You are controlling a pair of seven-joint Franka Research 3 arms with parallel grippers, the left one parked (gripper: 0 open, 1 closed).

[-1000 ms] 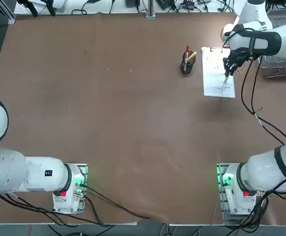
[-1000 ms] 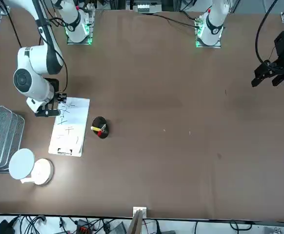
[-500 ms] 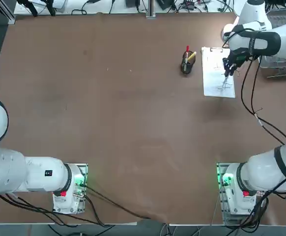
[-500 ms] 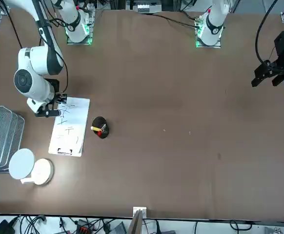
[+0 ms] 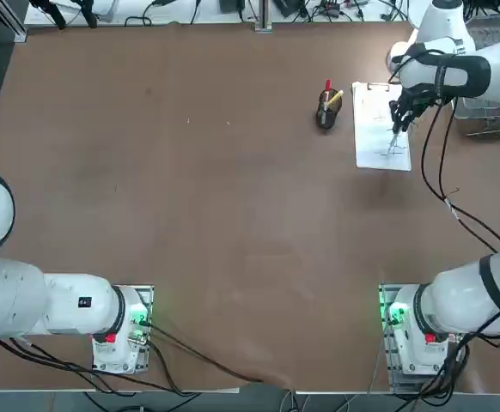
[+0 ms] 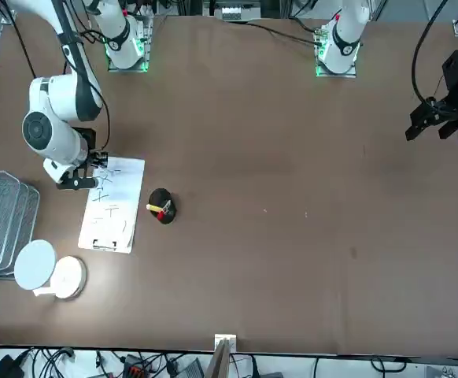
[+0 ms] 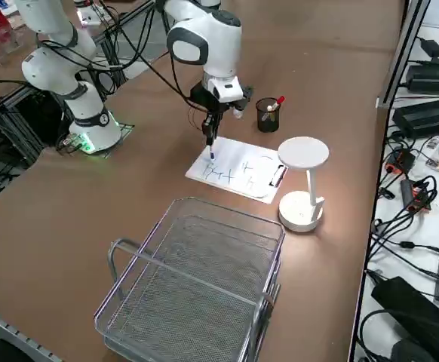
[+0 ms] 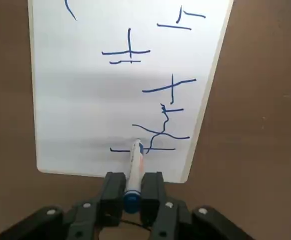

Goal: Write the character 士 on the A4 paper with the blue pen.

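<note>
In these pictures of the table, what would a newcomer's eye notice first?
Probably the white paper with blue strokes, beside the black pen cup. Over the paper, the right gripper holds the blue pen between its fingers. The large wire basket stands near the round white stand.

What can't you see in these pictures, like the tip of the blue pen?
- Writing tip of the slim white pen with a blue end: in the right wrist view, the pen's own body hides it.
- Small marks on the white paper sheet: in the top view, too small to read.
- Lower insides of the black round holder: in the right side view, its wall hides them.
</note>
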